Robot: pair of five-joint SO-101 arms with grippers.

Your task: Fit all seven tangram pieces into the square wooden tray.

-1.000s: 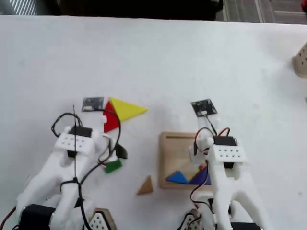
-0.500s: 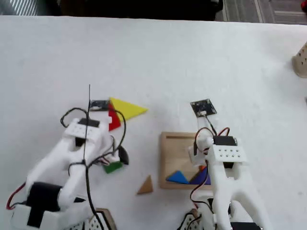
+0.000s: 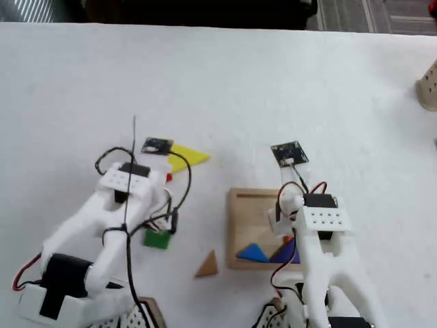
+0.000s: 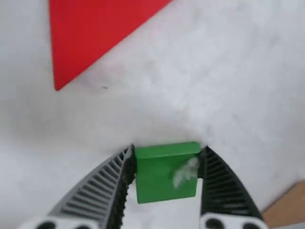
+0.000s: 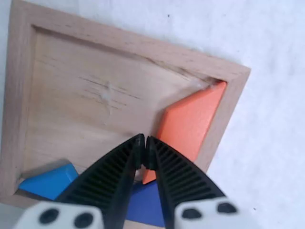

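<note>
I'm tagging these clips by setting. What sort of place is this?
Probably a robotics lab bench: the left arm and right arm, wiring exposed, share a plain white table with a wooden tray of tangram pieces as a test.

We look down over the table [image 3: 225,75] from a fixed high camera, seemingly tilted toward its far edge. Our wrist cameras sit close behind the left end effector [image 4: 167,151] and right end effector [image 5: 144,143]; the green piece [image 4: 164,174] and tray [image 5: 19,95] also show overhead.
</note>
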